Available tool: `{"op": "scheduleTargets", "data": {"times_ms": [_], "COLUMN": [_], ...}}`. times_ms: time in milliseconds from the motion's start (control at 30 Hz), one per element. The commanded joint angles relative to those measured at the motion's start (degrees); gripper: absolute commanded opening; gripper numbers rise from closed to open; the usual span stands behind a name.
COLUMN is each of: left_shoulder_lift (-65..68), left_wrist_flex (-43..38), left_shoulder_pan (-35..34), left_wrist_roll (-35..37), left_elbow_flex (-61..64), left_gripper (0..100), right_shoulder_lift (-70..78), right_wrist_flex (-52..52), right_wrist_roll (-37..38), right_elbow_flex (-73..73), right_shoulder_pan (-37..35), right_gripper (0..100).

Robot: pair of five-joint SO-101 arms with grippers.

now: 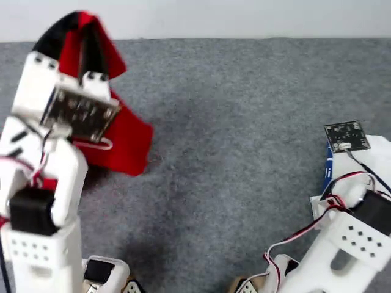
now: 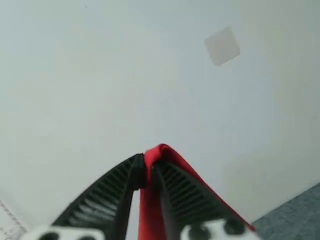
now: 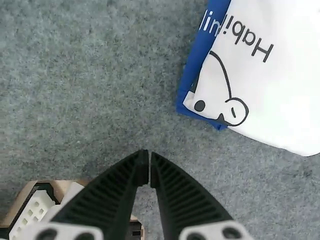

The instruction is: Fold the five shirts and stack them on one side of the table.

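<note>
Gripped the red shirt (image 1: 125, 143) by a thin pinch in the left hand (image 2: 146, 162), high over the tabletop (image 1: 244, 122), with its lower cloth trailing there. Held the right hand (image 3: 149, 159) pressed together, empty, beside the white shirt (image 3: 270, 75). Seemed liable to slip free, or to land bunched from that single hold.

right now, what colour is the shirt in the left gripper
Red. The shirt shows best in the high view, hanging from the left gripper.

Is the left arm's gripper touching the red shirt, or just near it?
Touching. In the left wrist view, the fingers of the left gripper are shut on the red shirt, with red cloth pinched between them and draped over one tip.
</note>
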Motion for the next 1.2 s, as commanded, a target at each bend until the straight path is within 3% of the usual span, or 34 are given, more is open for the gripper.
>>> {"op": "scheduleTargets", "data": {"times_ms": [0, 133, 267, 500, 633, 833, 933, 1167], "left_shoulder_lift": [5.71, 10.55, 12.75, 11.87, 12.4, 12.22, 12.66, 12.22], "left_wrist_flex": [5.19, 11.34, 19.69, 44.84, 54.33, 55.56, 54.51, 47.3], "left_shoulder_pan": [5.54, 10.64, 11.43, 8.88, 4.4, -5.54, -9.67, -20.13], "left_wrist_roll": [0.53, 0.53, 0.53, 0.44, 0.35, 0.18, -1.58, -4.84], "left_elbow_flex": [-11.38, -21.05, -26.33, -26.51, -23.87, -12.62, -6.11, 8.4], "left_gripper": [1, 1, 1, 1, 1, 1, 1, 1], "right_shoulder_lift": [-0.92, -0.92, -0.92, -0.31, -0.22, -0.22, -0.04, 12.62], "right_wrist_flex": [2.33, 2.33, 2.24, 2.07, 1.8, -0.04, -5.23, -14.02], "right_wrist_roll": [-0.44, -0.44, -0.44, -0.53, -0.53, -0.79, -4.84, -5.71], "right_elbow_flex": [-0.35, -0.26, -0.26, -0.26, 0.62, 5.54, 8.53, 10.46], "right_shoulder_pan": [-0.31, -0.31, -0.57, -0.75, -4.62, -19.74, -26.86, -40.84], "right_gripper": [0.9, 0.9, 0.9, 0.9, 0.9, 0.9, 0.9, 0.9]}}
